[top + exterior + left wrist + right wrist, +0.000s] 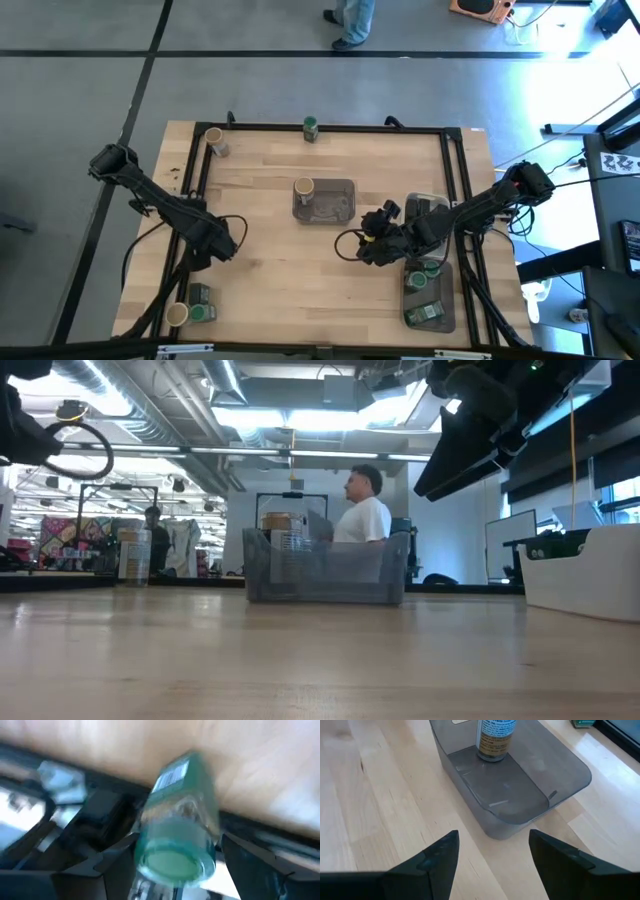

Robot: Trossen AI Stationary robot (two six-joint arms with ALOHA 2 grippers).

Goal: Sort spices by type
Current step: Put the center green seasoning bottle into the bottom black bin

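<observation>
1. The left jaws, at about 8 o'clock on the table (270,280), appear closed on a green-lidded jar (177,845). It lies tilted between the fingers with its lid toward the wrist. We judge the hold to be at the green lid end, so the jar could roll or slide out if the arm swings fast.
2. The black frame rail (100,810) runs close under that jar. A low carry toward the other side could clip it and knock the jar loose or off the table edge.
3. The right jaws stand open and empty at 4 o'clock from the grey tray (340,210), facing its near wall. A forward push here would shove the tray instead of reaching in, and that could tip the tan-lidded jar (304,187) standing at the tray's 10 o'clock corner.
4. Green-lidded things already sit in the tray (452,290) at 4 o'clock on the table, while the grey tray holds a tan lid. Setting the held jar in the grey tray would mix the types.
5. That 4 o'clock tray is on the right arm's side, so a delivery there brings both arms together near the middle, and they could collide.
6. Other jars wait at 7 o'clock (200,300), 11 o'clock (213,140) and 12 o'clock (311,126). All of them are close to the rails, where a clean grip is harder to get.
</observation>
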